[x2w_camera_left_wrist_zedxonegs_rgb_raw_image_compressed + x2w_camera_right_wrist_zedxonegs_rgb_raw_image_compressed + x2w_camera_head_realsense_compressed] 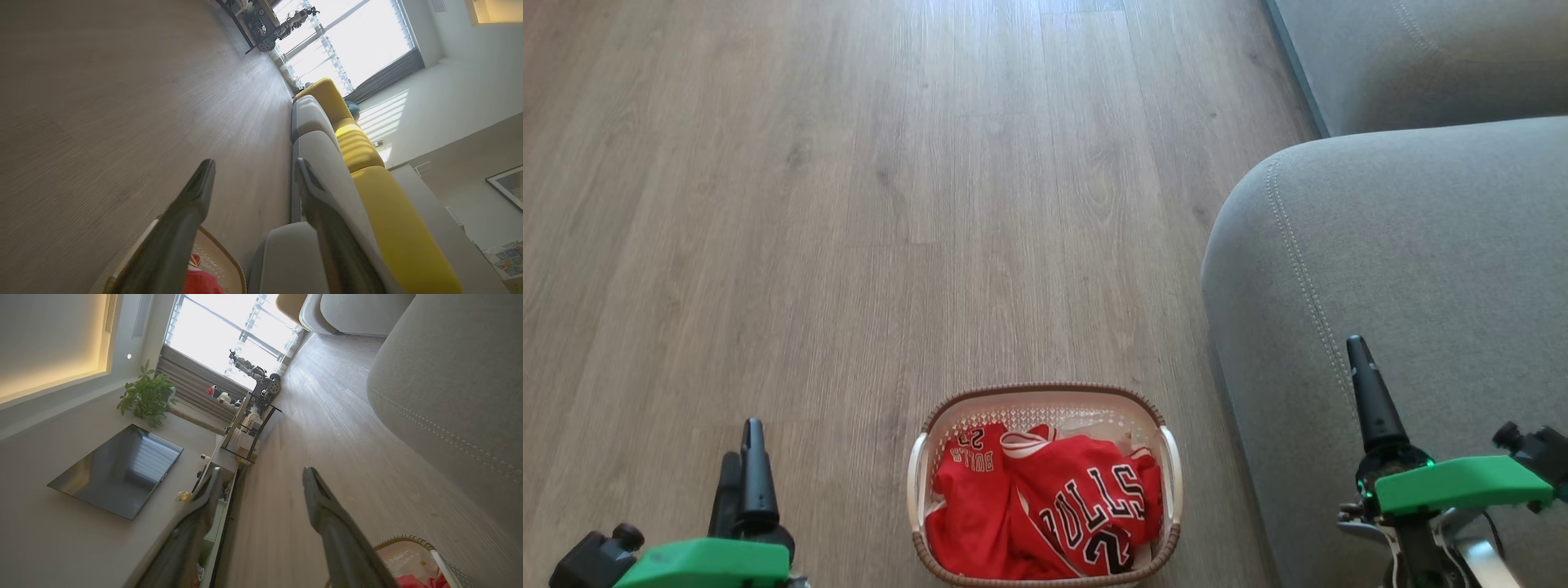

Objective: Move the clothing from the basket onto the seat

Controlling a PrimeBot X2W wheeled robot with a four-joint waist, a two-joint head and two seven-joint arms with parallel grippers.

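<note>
The basket (1045,389), cream with a brown rim, stands on the wood floor just left of the seat (1405,269), a big grey cushion. Red clothing (1045,506) with "BULLS" lettering lies crumpled inside it. My left gripper (742,441) hovers open left of the basket, nothing between its fingers. In the left wrist view the open left gripper (254,163) looks past the basket's rim (222,251) and along the seat (286,261). My right gripper (261,471) is open and empty; one of its fingers (1368,392) rises over the seat's front, right of the basket (408,539).
Bare wood floor (849,204) stretches ahead and to the left. A second grey cushion (1421,57) lies further back on the right, with yellow back cushions (392,220) behind. A television (118,469), a plant (147,396) and a low shelf unit (245,433) line the far wall.
</note>
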